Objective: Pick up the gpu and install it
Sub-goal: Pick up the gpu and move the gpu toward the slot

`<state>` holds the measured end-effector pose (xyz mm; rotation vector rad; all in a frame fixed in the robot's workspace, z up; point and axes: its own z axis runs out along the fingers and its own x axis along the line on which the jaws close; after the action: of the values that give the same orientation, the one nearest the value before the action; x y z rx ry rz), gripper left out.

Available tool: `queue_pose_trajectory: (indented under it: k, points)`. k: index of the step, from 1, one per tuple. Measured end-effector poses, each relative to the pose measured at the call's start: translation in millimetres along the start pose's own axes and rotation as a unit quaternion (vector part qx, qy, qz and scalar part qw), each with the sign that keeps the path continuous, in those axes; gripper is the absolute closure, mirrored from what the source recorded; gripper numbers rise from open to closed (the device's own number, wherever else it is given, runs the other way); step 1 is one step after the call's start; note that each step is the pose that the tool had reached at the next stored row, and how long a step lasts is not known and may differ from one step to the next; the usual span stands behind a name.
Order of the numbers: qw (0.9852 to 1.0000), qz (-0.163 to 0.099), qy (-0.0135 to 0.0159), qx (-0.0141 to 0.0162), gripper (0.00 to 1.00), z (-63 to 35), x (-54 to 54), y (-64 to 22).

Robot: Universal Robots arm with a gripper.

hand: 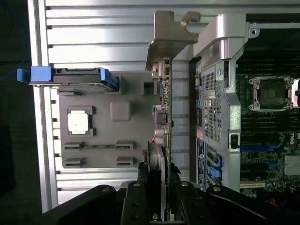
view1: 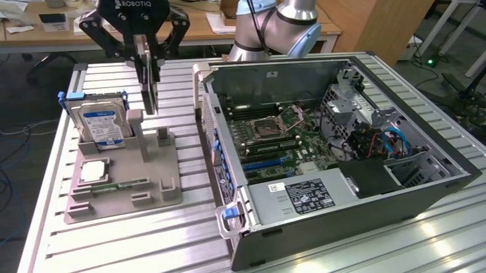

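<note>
The gripper (view1: pixel 149 71) is cut off at twelve o'clock, exterior view. Its fingers (view1: pixel 141 57) hide part of the gpu (view1: pixel 150 99).

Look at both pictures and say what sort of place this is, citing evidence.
Probably a robotics lab or workshop for computer assembly: a gripper shut on the gpu by a grey parts fixture, an open computer case beside it, all on an aluminium-slat table.

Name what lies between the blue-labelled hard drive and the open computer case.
Exterior view: the thin dark gpu card, held upright by the black end effector, over the grey holder tray.
</note>
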<state>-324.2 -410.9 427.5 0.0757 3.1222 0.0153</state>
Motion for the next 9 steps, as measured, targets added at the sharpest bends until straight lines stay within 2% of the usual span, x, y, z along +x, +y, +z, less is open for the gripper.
queue_pose_trajectory:
  k: [9]
  points:
    - [1.0, 0.0, 0.0002, -0.0001, 0.73, -0.4, -1.5, 0.0]
